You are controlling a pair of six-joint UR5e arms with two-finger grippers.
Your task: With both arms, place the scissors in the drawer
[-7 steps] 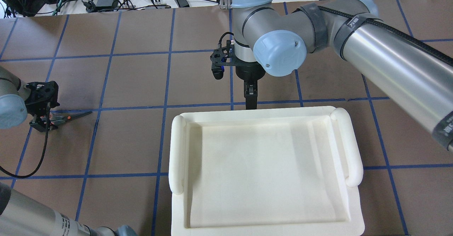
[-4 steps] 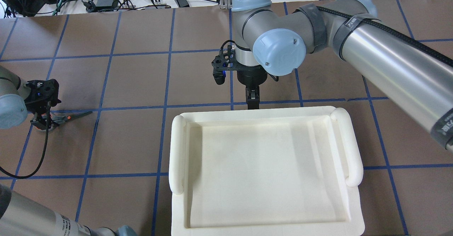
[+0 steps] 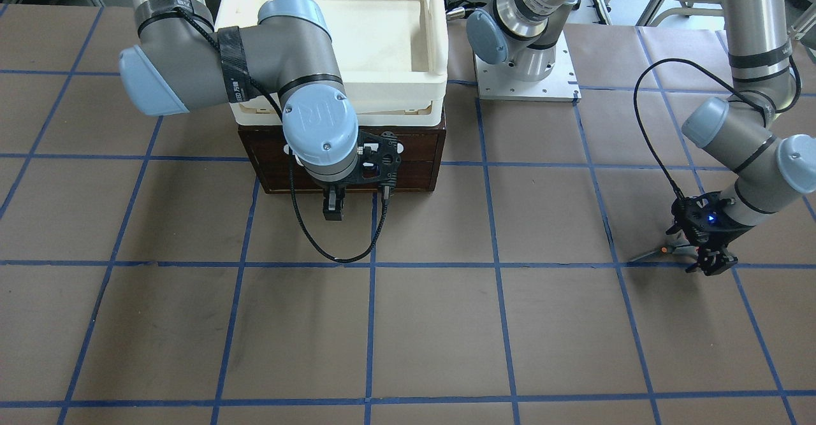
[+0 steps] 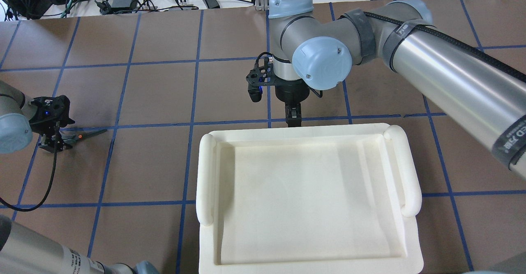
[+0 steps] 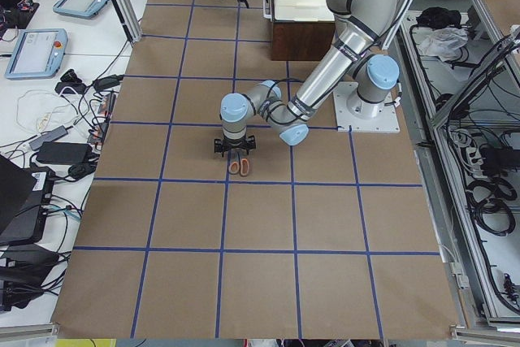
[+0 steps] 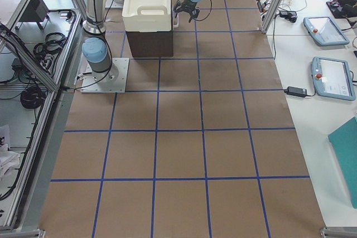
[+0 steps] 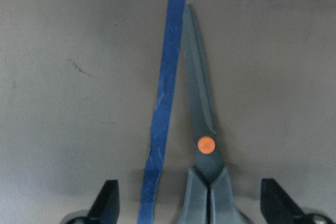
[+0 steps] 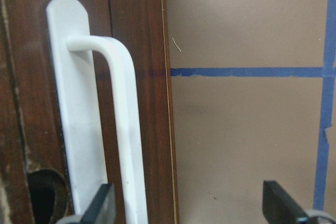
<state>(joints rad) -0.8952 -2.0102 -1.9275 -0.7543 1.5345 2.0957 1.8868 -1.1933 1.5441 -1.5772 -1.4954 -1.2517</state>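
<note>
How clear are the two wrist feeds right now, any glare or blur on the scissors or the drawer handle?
Left wrist view: scissors evenly lit, slightly soft, no glare; the fingertips at the bottom edge are blurred. Right wrist view: white handle a little soft, no glare.

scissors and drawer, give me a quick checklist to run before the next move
1. Scissors lying flat, blades shut: ok.
2. Left gripper jaws open, one on each side of the scissors: ok.
3. Scissors gripped: not ok, not yet.
4. Right gripper jaws open: ok.
5. White handle centred between the right jaws: not ok, it sits close to one jaw.
6. Drawer open to take the scissors: not ok, it looks shut.
</note>
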